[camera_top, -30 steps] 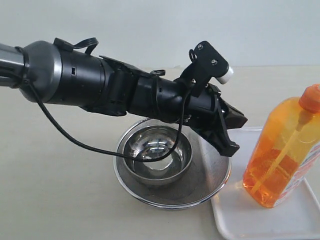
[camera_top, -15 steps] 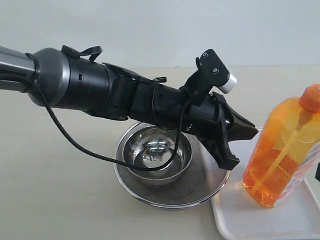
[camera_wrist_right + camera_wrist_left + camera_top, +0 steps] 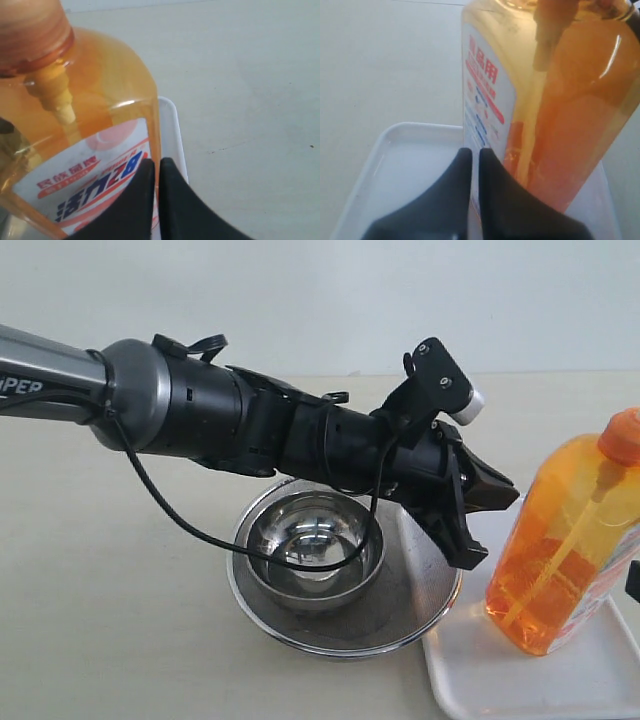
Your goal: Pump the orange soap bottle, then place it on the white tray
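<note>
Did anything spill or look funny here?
No spill shows. The orange soap bottle looks tipped sideways on the white tray, though that may only be the camera's angle. A black cable from the left arm droops across the steel bowl.

The soap bottle (image 3: 565,540) is standing on the tray (image 3: 480,680) at the bench's (image 3: 100,620) right side. The strainer (image 3: 415,605) sits just left of the tray, rim overlapping its edge, with 1 bowl (image 3: 300,585) inside it. My left end effector (image 3: 505,490) hangs over that edge, just left of the bottle; my right end effector (image 3: 156,161) is close on the bottle's right
</note>
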You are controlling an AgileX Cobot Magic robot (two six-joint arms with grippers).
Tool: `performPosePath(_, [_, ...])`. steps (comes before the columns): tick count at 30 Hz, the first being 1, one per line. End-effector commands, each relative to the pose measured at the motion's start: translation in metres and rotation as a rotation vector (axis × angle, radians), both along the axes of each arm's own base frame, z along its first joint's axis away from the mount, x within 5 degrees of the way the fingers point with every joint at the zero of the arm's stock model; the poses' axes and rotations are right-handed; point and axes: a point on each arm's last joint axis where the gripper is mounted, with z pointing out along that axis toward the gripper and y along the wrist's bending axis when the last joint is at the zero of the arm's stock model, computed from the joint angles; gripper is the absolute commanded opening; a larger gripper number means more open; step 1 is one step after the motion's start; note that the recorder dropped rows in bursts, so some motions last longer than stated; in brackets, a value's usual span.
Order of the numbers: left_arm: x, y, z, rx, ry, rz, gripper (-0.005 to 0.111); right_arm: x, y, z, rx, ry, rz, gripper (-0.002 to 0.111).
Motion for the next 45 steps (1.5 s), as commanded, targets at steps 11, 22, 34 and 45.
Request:
performPosePath(11, [-0.007, -0.006, 0.006, -0.063, 0.031, -0.069, 0.005, 0.004, -0.001, 0.008, -0.040, -0.047, -0.004, 0.000])
performPosePath(22, [-0.014, -0.012, 0.005, -0.060, 0.053, -0.072, 0.005, 0.005, 0.000, 0.011, -0.032, -0.079, 0.001, 0.000])
performPosePath(34, [-0.019, -0.012, 0.005, -0.067, 0.142, -0.087, 0.005, 0.006, 0.001, 0.013, -0.047, -0.101, 0.019, 0.000])
performPosePath(45, [-0.018, -0.012, 0.005, -0.065, 0.145, -0.080, 0.005, 0.029, 0.018, 0.005, -0.140, -0.019, 0.062, 0.000])
